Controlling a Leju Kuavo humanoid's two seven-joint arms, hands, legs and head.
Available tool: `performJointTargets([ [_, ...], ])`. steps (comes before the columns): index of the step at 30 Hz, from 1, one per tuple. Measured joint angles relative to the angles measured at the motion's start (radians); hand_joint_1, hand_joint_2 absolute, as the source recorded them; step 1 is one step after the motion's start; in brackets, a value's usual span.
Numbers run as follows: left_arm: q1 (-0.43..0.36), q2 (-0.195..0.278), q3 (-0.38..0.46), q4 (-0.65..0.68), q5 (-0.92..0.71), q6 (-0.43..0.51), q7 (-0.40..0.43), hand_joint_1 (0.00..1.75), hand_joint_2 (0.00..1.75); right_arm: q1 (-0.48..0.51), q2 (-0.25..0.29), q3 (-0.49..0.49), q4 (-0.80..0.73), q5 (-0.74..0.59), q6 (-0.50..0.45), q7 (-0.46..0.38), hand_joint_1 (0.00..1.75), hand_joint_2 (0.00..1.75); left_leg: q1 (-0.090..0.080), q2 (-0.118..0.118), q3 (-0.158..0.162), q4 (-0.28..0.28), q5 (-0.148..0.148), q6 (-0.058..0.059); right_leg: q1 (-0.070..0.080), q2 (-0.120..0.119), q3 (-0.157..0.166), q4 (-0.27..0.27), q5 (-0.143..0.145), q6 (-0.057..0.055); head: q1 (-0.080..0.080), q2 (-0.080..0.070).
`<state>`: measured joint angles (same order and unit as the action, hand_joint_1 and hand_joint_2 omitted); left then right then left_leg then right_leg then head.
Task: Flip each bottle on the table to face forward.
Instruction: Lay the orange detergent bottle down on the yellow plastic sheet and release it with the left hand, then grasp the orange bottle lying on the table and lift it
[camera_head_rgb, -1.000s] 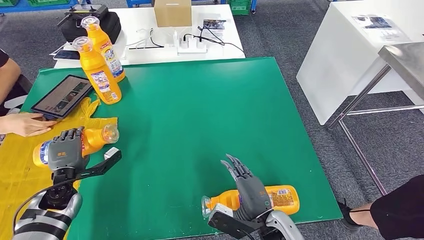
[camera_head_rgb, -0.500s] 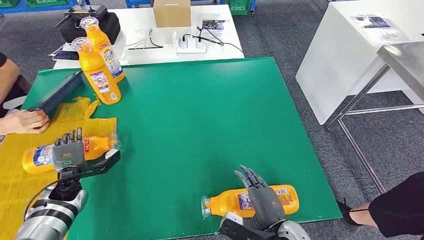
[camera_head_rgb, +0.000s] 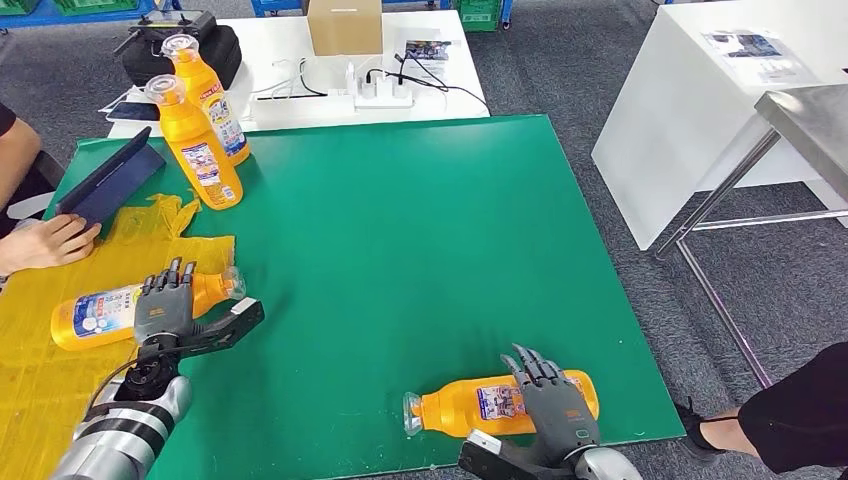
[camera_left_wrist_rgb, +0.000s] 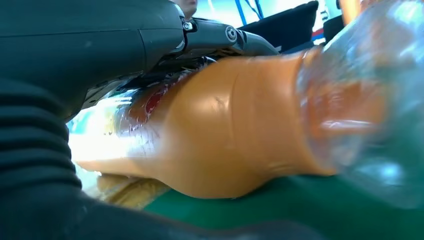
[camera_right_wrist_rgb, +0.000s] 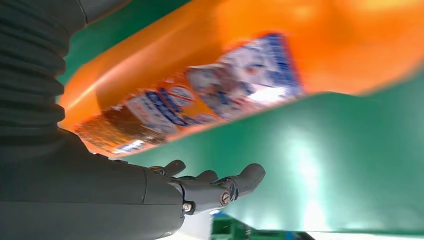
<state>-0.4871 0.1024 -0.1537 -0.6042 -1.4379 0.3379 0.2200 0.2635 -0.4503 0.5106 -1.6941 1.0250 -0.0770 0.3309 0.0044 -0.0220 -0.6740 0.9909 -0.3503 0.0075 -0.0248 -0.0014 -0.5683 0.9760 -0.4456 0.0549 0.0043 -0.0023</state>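
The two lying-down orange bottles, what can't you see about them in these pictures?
- Left bottle: in the head view the left hand covers its middle; the wrist view blurs its cap, so the grip is unclear.
- Right bottle: the right hand hides part of its label in the head view; touching or hovering, I cannot tell.
- Label print: too small or blurred to read in any view.

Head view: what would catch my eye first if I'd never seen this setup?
Bright orange bottles on a green table: two standing at the far left, one lying on yellow cloth under the robot's left hand, and another lying at the near edge beneath its right hand. A person's hand tilts a dark tablet at the left.
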Motion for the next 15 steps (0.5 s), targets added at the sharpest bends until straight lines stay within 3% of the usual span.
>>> performJointTargets([
  [14,0.052,-0.031,0.011,-0.119,0.053,0.021,-0.057,0.0,0.0,-0.003,-0.025,-0.018,0.071,-0.012,0.024,0.035,0.0,1.75,0.0,0.0,0.0,0.0,-0.001,0.0,0.0,0.0,-0.009,0.0,-0.002,0.0,0.0,0.0],
  [15,0.06,-0.034,0.01,-0.14,0.062,0.021,-0.064,0.0,0.0,-0.004,-0.025,-0.027,0.085,-0.019,0.022,0.032,0.09,1.75,0.0,0.0,0.0,0.0,-0.001,0.0,0.0,0.0,-0.009,-0.001,-0.002,0.0,0.0,0.0],
])
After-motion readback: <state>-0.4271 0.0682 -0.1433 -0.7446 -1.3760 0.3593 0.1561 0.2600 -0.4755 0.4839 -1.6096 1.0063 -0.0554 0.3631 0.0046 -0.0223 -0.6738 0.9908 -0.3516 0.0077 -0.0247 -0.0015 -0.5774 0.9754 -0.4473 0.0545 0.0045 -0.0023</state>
